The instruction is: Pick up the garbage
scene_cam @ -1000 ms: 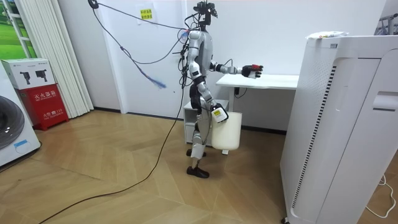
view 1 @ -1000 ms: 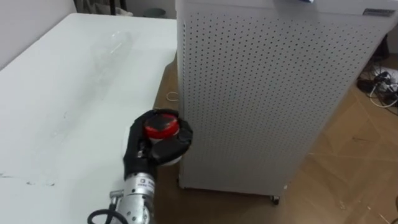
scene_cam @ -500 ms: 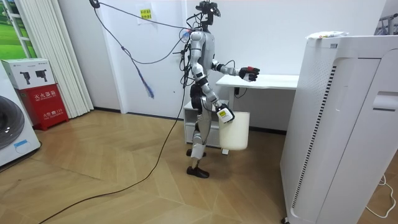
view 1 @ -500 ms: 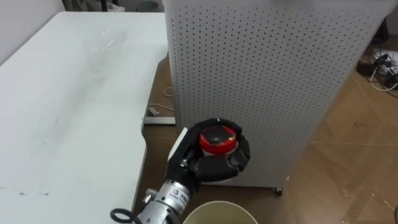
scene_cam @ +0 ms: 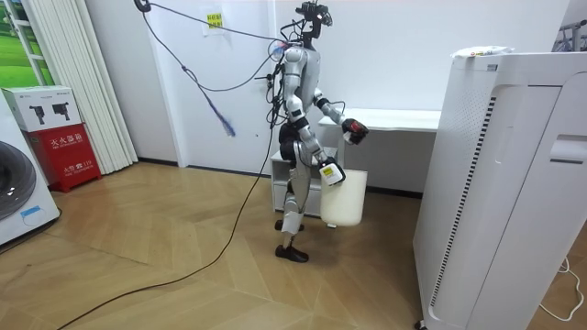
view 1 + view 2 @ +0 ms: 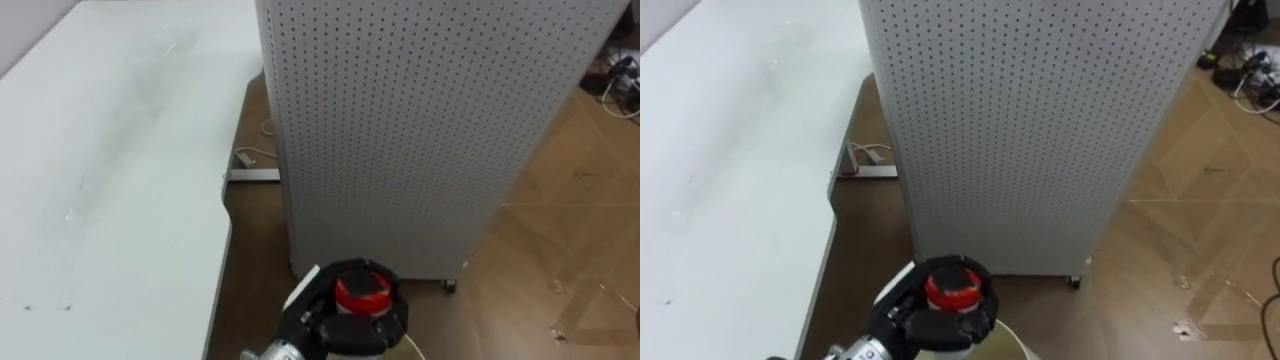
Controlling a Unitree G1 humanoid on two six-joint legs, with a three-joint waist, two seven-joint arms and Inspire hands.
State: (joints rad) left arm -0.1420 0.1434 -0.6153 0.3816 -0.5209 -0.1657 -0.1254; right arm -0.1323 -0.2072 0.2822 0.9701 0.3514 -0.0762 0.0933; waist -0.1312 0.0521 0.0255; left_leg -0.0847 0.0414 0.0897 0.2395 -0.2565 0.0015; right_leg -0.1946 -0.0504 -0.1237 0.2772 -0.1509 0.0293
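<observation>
Garbage, red-capped and gripped in the left hand's curled fingers, has moved off the table to above the bin.

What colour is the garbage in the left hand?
Red garbage in the left hand; clearest in the left eye view.

White table stood by a plain white wall, tall perforated white cabinet just beside it, wood floor beneath, pale curtains hung at the room view's left

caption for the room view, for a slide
Standing by the white table, the robot holds a red-topped object in its left hand over the white bin hanging at its right hand.
</observation>
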